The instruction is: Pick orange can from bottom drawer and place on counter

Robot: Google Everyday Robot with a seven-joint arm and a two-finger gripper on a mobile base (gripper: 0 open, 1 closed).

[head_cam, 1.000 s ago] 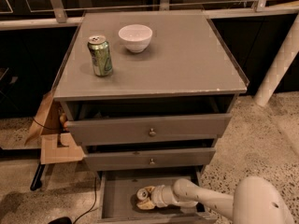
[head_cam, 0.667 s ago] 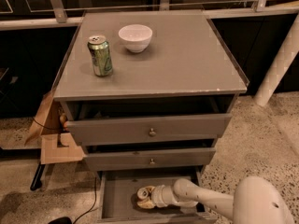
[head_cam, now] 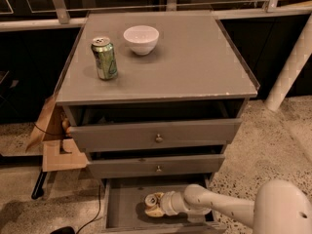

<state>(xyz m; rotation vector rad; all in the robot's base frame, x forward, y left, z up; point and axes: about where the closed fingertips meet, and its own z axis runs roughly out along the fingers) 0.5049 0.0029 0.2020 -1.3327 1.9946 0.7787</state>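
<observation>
The bottom drawer (head_cam: 124,213) is pulled open at the foot of the grey cabinet. My gripper (head_cam: 153,205) is reached down inside it from the right, low over the drawer floor near the middle. The white arm (head_cam: 214,206) comes in from the lower right. I can make out the orange can in the drawer, between the gripper's fingers. The counter (head_cam: 185,62) is the flat grey top of the cabinet, with a chipped pale front edge.
A green can (head_cam: 104,58) and a white bowl (head_cam: 141,39) stand on the counter's back left. The two upper drawers (head_cam: 156,134) are slightly open above the gripper. A cardboard box (head_cam: 53,145) and a cable lie left of the cabinet. A white post (head_cam: 290,67) stands at the right.
</observation>
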